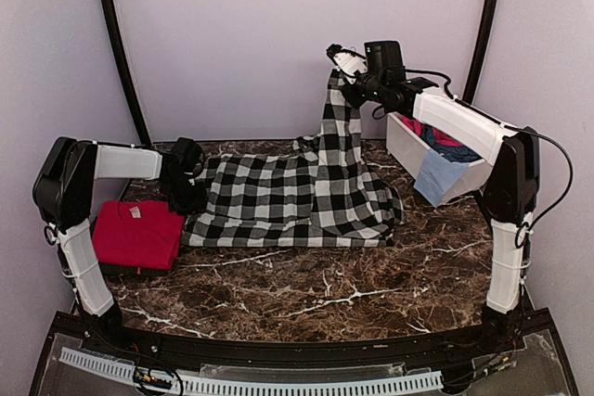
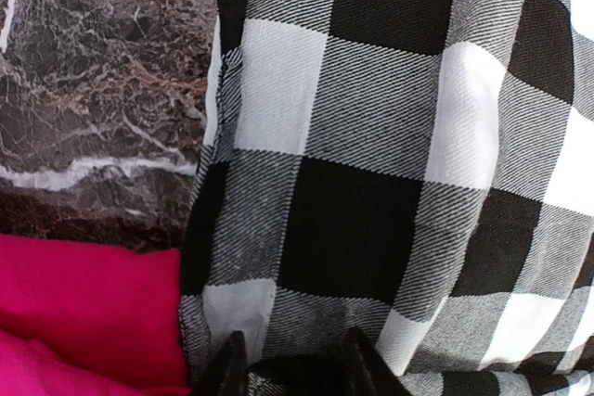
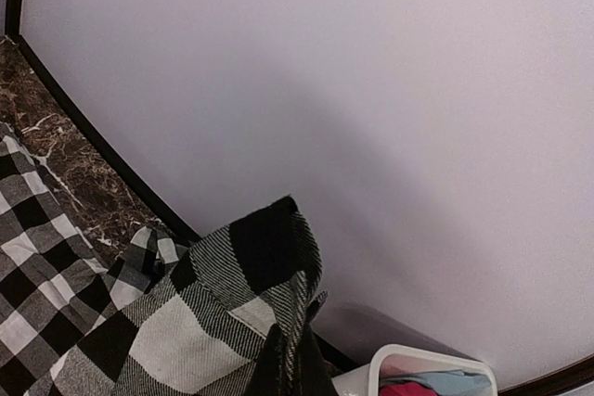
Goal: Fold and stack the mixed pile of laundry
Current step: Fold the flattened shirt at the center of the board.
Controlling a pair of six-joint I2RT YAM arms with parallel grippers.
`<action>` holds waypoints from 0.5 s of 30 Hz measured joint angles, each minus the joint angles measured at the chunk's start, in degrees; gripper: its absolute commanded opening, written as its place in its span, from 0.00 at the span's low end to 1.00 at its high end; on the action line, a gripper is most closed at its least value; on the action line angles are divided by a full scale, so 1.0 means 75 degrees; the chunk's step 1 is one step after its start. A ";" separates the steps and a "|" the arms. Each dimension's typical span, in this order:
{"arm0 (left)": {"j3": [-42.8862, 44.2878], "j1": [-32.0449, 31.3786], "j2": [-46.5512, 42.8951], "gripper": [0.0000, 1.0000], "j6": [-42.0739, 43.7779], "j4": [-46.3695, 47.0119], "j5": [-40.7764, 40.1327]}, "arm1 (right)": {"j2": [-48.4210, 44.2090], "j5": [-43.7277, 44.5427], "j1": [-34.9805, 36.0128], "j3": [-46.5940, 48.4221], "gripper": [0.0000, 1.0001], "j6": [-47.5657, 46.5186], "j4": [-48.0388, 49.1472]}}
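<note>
I see the checked garment (image 1: pixel 278 201) mostly spread on the marbled surface (image 1: pixel 325 285). A folded red tee (image 1: pixel 137 234) lies left of it, a white tub (image 1: pixel 408 150) right.

Overhead view faces the back wall (image 1: pixel 278 44); both close wrist views share the checked cloth (image 1: pixel 288 197).

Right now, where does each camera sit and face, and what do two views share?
Top external: high behind, facing down over the dark marble table; left arm, right arm show.
Left wrist: looking down at black-and-white checked cloth and red folded tee; own fingers show.
Right wrist: raised, facing the back wall; fingers unclear.
All share the cloth.
</note>
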 measured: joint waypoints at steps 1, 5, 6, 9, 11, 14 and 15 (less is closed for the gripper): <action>0.0000 0.0000 0.0000 0.23 -0.0009 0.0015 0.0067 | 0.0003 0.0020 0.0000 -0.0006 0.00 -0.0006 0.0009; 0.0000 0.0000 0.0003 0.04 -0.0038 0.0099 0.0312 | 0.0000 0.0076 0.0000 -0.0073 0.00 -0.0029 0.0079; 0.0000 0.0000 0.0003 0.01 -0.0067 0.0114 0.0353 | 0.0003 0.0085 0.0000 -0.0082 0.00 -0.0029 0.0090; 0.0000 0.0000 0.0003 0.00 -0.0061 0.0125 0.0385 | 0.0023 0.0125 0.0006 -0.0087 0.00 -0.0029 0.0157; 0.0000 0.0000 0.0000 0.00 -0.0070 0.0122 0.0353 | 0.0061 0.0160 0.0017 -0.0085 0.00 -0.0032 0.0227; 0.0000 0.0000 -0.0041 0.00 -0.0079 0.0108 0.0175 | 0.0198 0.0233 0.0052 -0.0047 0.00 -0.0058 0.0289; 0.0000 0.0000 -0.0082 0.00 -0.0079 0.0096 0.0108 | 0.0271 0.0271 0.0076 0.0000 0.00 -0.0085 0.0289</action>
